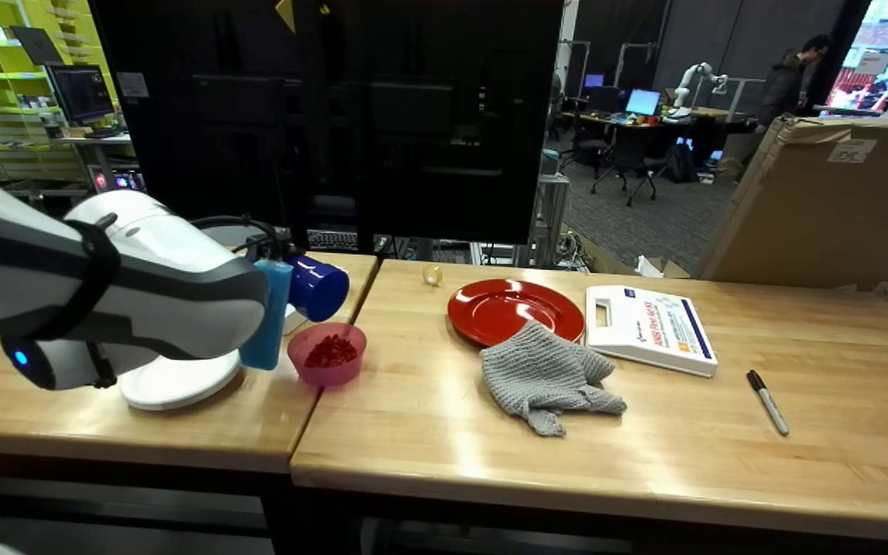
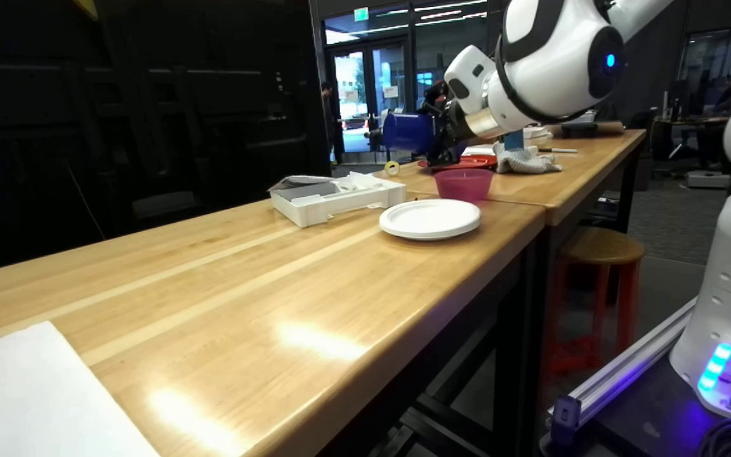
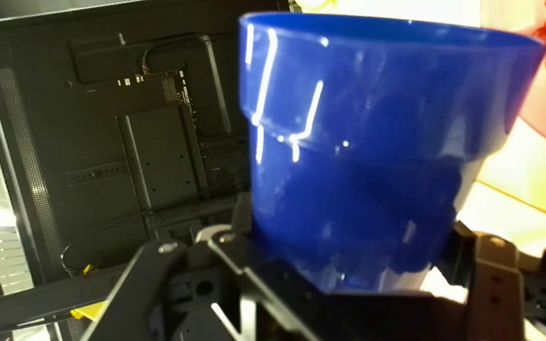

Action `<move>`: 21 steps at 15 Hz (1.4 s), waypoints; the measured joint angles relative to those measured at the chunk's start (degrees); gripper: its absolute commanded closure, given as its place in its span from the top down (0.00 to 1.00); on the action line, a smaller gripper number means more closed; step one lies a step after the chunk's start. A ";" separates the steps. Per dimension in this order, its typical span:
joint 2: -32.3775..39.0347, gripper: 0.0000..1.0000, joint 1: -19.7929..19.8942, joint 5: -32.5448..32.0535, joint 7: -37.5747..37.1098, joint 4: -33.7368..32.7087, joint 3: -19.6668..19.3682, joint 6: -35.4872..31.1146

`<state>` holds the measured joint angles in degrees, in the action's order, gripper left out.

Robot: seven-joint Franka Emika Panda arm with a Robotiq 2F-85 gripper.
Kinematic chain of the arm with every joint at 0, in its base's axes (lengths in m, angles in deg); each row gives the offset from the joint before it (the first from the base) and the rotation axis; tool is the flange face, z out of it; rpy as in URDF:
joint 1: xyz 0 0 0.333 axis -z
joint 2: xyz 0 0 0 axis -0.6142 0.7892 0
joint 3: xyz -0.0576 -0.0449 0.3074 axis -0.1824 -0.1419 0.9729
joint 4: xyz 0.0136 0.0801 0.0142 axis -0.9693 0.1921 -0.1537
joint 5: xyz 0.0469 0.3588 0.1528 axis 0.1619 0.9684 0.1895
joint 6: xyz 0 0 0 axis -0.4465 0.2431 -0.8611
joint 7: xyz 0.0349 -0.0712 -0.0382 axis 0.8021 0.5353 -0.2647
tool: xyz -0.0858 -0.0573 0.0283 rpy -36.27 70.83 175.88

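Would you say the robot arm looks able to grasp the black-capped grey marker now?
Probably not: the marker lies uncovered, but the gripper is closed around the glossy blue cup.

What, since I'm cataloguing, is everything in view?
Tables: 2, tan, adjoining
Display: 1, black, behind tables
Cup: 1, blue, in gripper
Bowl: 1, pink with red pieces, where tables meet
Case: 1, white, on table
Plate: 1, red, beside case
Cloth: 1, gray, near plate
Marker: 1, gray-black, near case
Tape: 1, yellowish, near display
Plate stack: 1, white, near bowl
Tray: 1, white, near stack
Sheet: 1, white, on table
Stool: 1, red-legged, beside tables
Cardboard: 1, brown, behind tables
Furniture: several, mixed, background
Person: 1+, dark-clothed, background
Arm: 1, white, over tables
Gripper: 1, black, around cup
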<state>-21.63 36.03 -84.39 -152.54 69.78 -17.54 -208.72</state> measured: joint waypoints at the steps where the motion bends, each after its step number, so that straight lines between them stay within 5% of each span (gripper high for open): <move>1: -0.79 0.58 0.92 1.49 2.06 0.00 1.54 -0.87; 11: -8.99 0.58 14.12 21.47 31.25 0.01 19.35 -9.96; 21: -16.49 0.58 18.68 28.67 50.06 0.02 27.17 -14.56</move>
<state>-38.13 54.71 -55.72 -102.49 69.80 9.63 -223.28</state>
